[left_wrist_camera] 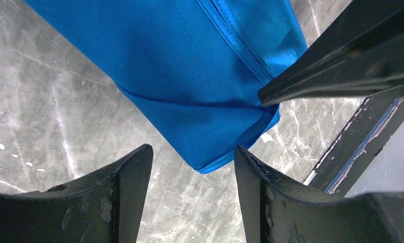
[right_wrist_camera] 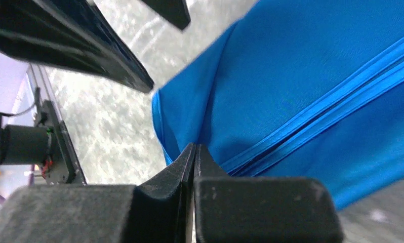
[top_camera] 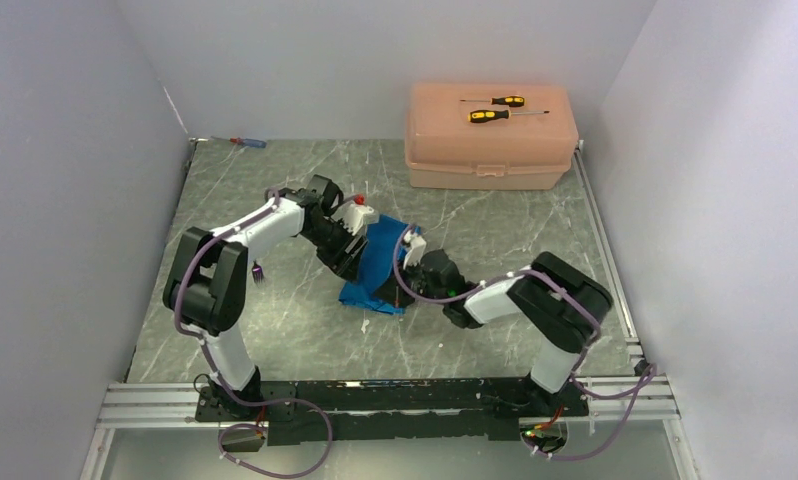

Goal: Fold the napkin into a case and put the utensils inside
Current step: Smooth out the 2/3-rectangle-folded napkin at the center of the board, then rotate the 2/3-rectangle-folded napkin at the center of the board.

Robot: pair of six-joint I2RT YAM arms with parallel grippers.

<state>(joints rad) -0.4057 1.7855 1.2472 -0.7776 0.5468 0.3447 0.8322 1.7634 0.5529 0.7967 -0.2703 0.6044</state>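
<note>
The right hand [right_wrist_camera: 194, 152] is clamped tight on an edge of the blue napkin [left_wrist_camera: 190, 61], while the left hand [left_wrist_camera: 192, 151] hovers open and empty over its corner.

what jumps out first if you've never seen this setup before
The bright blue napkin catches the eye first, lying partly folded at the middle of the grey marble table between the two arms. The right gripper is shut on its edge, while the left gripper hangs open close by its corner. At the far right stands a peach box with two yellow-and-black screwdrivers on its lid.
</note>
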